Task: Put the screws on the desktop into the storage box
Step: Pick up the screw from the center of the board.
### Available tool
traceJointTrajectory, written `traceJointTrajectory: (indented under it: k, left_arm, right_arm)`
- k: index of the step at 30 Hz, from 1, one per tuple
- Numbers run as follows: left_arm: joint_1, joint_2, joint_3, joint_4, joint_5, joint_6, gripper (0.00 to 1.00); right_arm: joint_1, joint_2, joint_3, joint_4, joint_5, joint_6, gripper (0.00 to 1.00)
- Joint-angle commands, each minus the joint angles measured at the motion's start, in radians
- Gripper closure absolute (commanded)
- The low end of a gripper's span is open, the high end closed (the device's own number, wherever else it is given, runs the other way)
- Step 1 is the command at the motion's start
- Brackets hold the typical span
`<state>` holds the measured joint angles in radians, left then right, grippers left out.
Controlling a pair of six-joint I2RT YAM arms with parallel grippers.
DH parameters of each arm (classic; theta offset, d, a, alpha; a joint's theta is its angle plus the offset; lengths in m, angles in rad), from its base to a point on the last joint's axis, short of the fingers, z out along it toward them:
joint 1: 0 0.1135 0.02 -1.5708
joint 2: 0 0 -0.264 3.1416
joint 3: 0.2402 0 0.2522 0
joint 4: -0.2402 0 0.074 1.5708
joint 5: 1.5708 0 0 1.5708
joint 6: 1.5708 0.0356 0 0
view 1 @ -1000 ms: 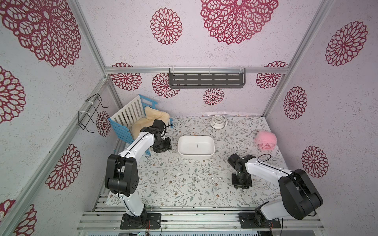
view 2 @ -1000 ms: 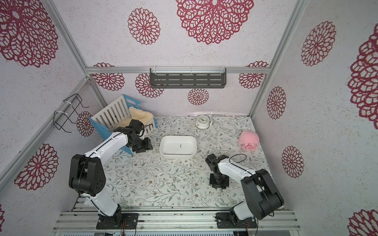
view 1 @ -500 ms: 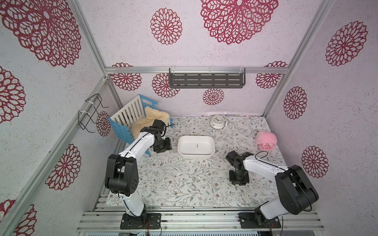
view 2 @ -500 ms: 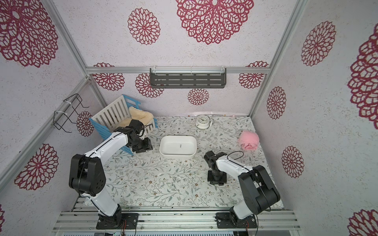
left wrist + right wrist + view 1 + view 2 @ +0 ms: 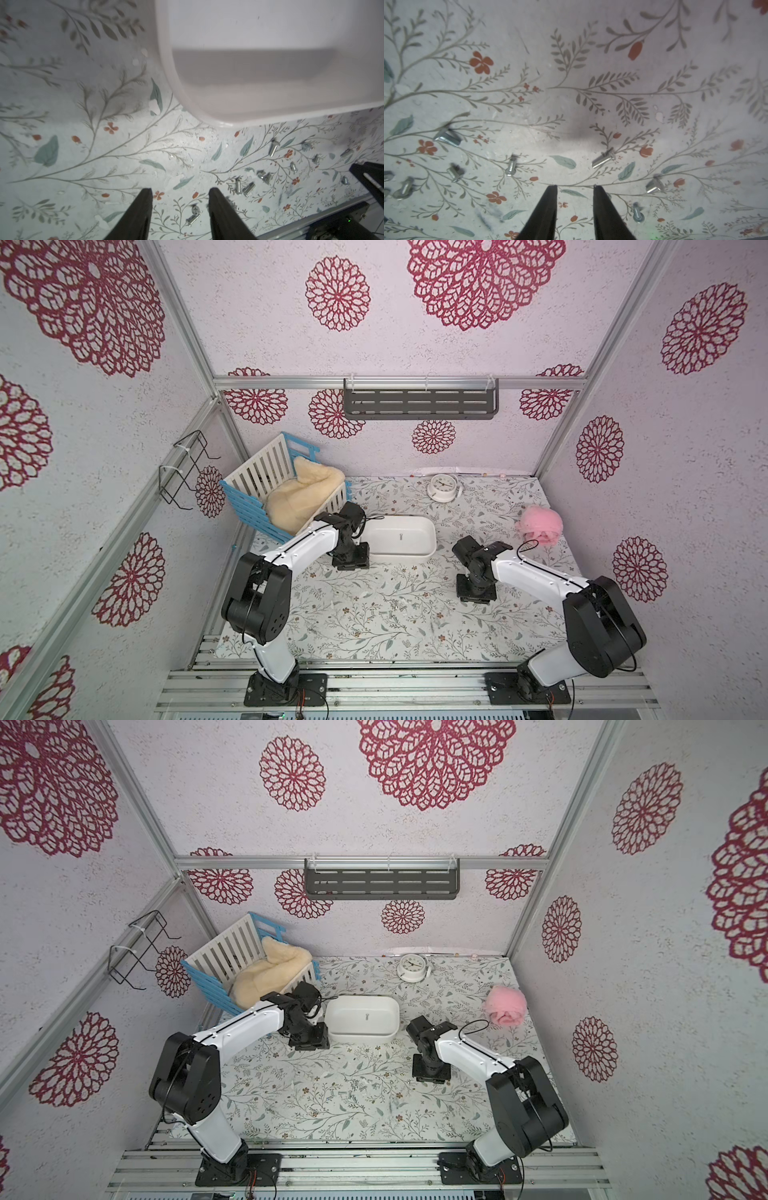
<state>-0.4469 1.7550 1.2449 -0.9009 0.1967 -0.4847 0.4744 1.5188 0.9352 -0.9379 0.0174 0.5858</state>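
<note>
The white storage box (image 5: 432,545) (image 5: 397,1025) stands mid-desktop (image 5: 353,635), and a small grey item lies on its floor. Several tiny silver screws (image 5: 399,606) (image 5: 360,1086) are scattered on the desktop in front of it. My left gripper (image 5: 351,562) (image 5: 180,191) hangs at the box's front left corner (image 5: 220,122), open and holding nothing. Two screws (image 5: 194,214) lie on the desktop below its gap, and more screws (image 5: 243,188) lie to one side. My right gripper (image 5: 476,593) (image 5: 575,187) hovers open and empty just right of the scatter, with screws (image 5: 604,159) lying around it.
A blue-and-white slatted crate (image 5: 249,506) with cream fleece sits at the back left, right behind my left arm. A white clock (image 5: 442,487) stands at the back and a pink fluffy ball (image 5: 540,524) at the right. A grey shelf (image 5: 419,404) hangs on the back wall.
My right gripper has shifted a little to the left and away from the front edge. The left arm has moved down, to the right and toward the front edge.
</note>
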Motion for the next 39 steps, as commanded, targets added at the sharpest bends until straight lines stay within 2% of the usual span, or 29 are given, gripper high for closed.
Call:
traceJointTrajectory:
  k: [1, 9, 16, 28, 39]
  left_arm:
    - [-0.046, -0.066, -0.047, -0.025, -0.009, -0.052, 0.50]
    - [-0.168, -0.080, -0.110, -0.035, -0.034, -0.146, 0.51]
    - [-0.259, -0.036, -0.131, -0.033, -0.078, -0.186, 0.52]
    - [-0.288, 0.000, -0.170, -0.026, -0.111, -0.203, 0.55]
    - [-0.320, 0.038, -0.181, 0.024, -0.080, -0.218, 0.59]
  right_arm:
    - [0.003, -0.018, 0.033, 0.025, 0.003, 0.009, 0.66]
    - [0.003, -0.029, 0.042, 0.040, 0.006, -0.002, 0.66]
    - [-0.001, -0.046, 0.042, 0.036, 0.006, -0.011, 0.66]
    - [-0.001, -0.054, 0.034, 0.032, 0.006, -0.016, 0.67]
    - [-0.001, -0.043, 0.035, 0.038, 0.000, -0.018, 0.67]
